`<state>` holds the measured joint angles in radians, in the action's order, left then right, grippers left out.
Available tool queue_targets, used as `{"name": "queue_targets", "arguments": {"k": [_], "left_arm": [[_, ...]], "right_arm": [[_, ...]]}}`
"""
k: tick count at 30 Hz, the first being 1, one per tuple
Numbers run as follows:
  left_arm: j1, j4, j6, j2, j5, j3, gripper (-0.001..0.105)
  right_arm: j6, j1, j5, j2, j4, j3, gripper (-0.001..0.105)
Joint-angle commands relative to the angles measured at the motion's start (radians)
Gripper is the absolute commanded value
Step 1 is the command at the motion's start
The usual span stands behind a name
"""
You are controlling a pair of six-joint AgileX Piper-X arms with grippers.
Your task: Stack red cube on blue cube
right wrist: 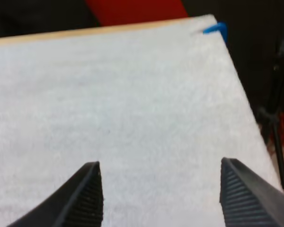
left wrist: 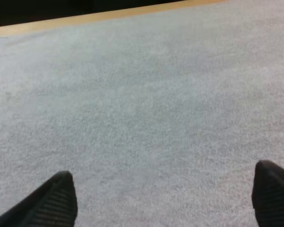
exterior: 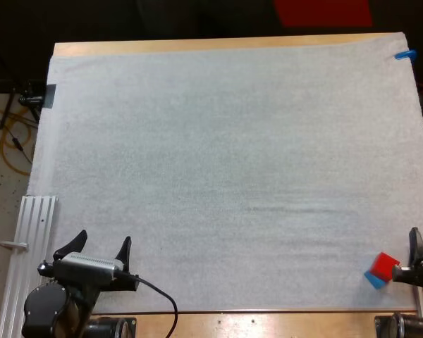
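1. Left tool (exterior: pixel 101 246): open. Its two black fingers (left wrist: pixel 60 201) stand wide apart with nothing between them, above the bare white mat (exterior: pixel 233 169).
2. Left tool, position: it is at the near left corner of the mat and points toward the far side of the wooden worktop (exterior: pixel 197 46). The mat's far edge and a strip of the worktop's wood lie well ahead of its fingertips.
3. Right tool (right wrist: pixel 159 163): open. Its fingers (right wrist: pixel 87 194) are spread and clear of any object. Plain mat lies between them and ahead of them.
4. Right tool, position: it is at the near right corner of the mat, well apart from the left tool, and points toward the far side of the worktop.
5. Red cube (exterior: pixel 385 266): it is just beside the right tool, on the side facing the left tool. It is outside the gap between the fingers. Whether the tool's body touches it cannot be told.
6. Blue cube (exterior: pixel 373 280): it is under the red cube and touching it. Part of it shows past the red cube's near edge, on the side toward the left tool. The red cube sits offset on it, not square.
7. Both cubes are near the mat's near edge and well apart from the left tool.
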<state>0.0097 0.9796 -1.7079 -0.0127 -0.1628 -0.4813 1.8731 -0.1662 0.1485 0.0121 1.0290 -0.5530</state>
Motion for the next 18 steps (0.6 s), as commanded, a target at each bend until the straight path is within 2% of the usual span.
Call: {"name": "queue_targets", "arguments": {"k": [1,18], "left_arm": [[0.0,-0.017,-0.012,-0.13,0.01,-0.004,0.073],[0.0,-0.017,-0.012,-0.13,0.01,-0.004,0.073]], "right_arm": [[0.008,-0.004,0.015,0.039,0.018,0.013,0.054],[0.0,-0.004,0.013,0.039,0.022,0.018,0.054]]}}
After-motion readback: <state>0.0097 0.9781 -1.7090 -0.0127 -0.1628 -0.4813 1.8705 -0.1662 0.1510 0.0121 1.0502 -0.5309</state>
